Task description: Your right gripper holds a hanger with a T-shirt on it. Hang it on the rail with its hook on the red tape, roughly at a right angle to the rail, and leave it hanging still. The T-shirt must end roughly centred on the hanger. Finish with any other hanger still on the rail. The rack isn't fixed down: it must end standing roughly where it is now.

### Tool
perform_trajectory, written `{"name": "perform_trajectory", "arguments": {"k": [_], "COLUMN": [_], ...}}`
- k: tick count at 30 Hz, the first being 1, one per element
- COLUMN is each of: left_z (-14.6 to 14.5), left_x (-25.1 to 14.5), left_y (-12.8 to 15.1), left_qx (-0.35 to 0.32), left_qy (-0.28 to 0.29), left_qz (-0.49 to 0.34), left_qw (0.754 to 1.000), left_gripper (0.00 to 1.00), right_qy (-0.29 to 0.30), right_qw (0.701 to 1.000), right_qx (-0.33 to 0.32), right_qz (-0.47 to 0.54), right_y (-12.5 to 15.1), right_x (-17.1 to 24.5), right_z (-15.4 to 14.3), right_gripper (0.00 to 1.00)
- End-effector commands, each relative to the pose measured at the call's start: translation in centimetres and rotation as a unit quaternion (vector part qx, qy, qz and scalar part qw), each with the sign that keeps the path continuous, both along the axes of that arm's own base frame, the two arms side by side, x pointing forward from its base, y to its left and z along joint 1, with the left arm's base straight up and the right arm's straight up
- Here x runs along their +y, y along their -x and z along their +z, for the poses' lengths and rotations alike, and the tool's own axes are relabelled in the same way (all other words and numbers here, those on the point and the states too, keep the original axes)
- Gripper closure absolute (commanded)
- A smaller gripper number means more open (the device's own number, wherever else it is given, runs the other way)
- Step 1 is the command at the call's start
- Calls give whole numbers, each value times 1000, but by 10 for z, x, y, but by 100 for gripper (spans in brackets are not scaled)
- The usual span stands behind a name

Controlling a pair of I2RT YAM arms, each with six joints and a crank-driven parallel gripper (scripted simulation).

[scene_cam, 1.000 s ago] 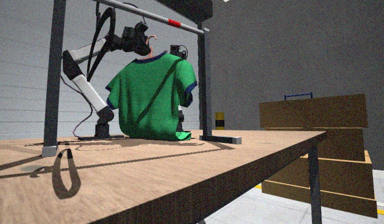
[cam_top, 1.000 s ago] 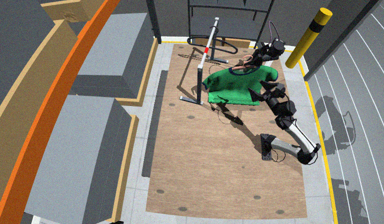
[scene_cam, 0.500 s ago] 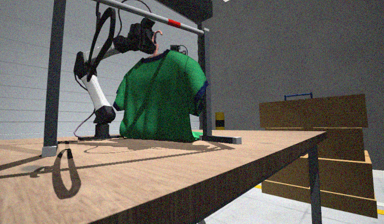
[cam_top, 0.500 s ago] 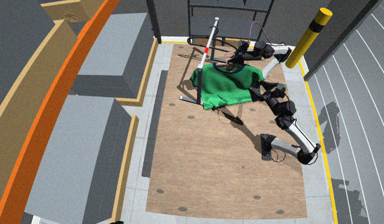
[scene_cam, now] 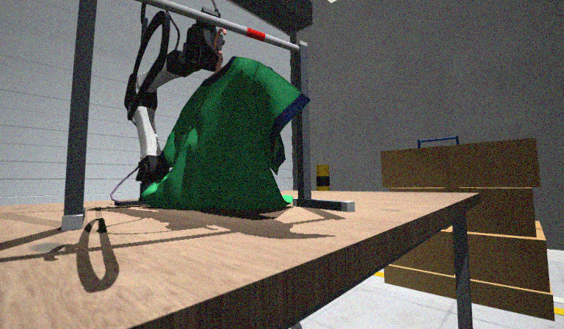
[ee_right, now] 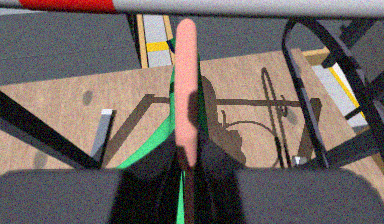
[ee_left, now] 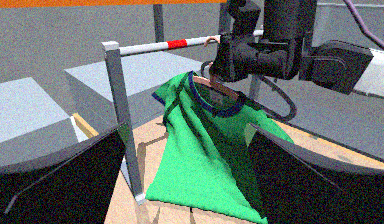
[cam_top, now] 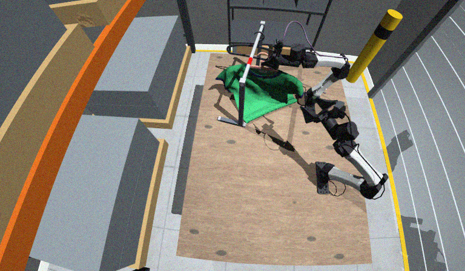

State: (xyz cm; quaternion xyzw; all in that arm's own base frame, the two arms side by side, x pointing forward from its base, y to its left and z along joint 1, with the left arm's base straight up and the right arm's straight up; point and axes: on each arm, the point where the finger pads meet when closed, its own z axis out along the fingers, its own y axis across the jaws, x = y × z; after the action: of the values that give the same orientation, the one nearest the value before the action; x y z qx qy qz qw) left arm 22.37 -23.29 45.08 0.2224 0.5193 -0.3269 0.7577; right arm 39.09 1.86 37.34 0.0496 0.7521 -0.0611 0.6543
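Below the right pincer (cam_top: 266,63) (scene_cam: 219,55) (ee_left: 210,70) (ee_right: 189,125), closed on a pink curved hanger (cam_top: 263,53) (scene_cam: 219,60) (ee_left: 227,90) (ee_right: 186,74), drapes the rumpled, navy-trimmed green fabric T-shirt (cam_top: 257,100) (scene_cam: 233,142) (ee_left: 195,159) (ee_right: 150,146).

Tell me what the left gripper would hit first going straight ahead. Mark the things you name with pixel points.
Most likely the green T-shirt (cam_top: 257,100) (scene_cam: 233,142) (ee_left: 192,171) (ee_right: 150,145), whose front lies ahead of the open left gripper (cam_top: 307,103) (ee_left: 187,125). How near it is, and which fold comes first, is unclear.
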Motion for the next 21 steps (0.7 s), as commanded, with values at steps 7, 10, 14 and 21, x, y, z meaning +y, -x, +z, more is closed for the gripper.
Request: {"name": "perform_trajectory", "arguments": {"k": [7,10,14,21], "left_z": [26,26,26,26], "left_x": [5,5,5,5], "left_y": [4,4,4,4], "left_qx": [-24,-24,-24,-24], "left_qy": [22,22,22,22], "left_qz": [5,5,5,5], "left_qw": [999,999,999,999], "left_gripper": [0,0,0,0], "right_qy": [-10,-10,-10,-21], "right_qw": [999,999,999,998], "right_qx": [-35,-35,-37,-64], "right_qz": [-9,-9,-7,1], "right_y": [-9,-9,-13,-13], "right_x": [-9,-9,-6,-2], "right_z": [17,17,25,47], "right_gripper": [98,98,98,98]}}
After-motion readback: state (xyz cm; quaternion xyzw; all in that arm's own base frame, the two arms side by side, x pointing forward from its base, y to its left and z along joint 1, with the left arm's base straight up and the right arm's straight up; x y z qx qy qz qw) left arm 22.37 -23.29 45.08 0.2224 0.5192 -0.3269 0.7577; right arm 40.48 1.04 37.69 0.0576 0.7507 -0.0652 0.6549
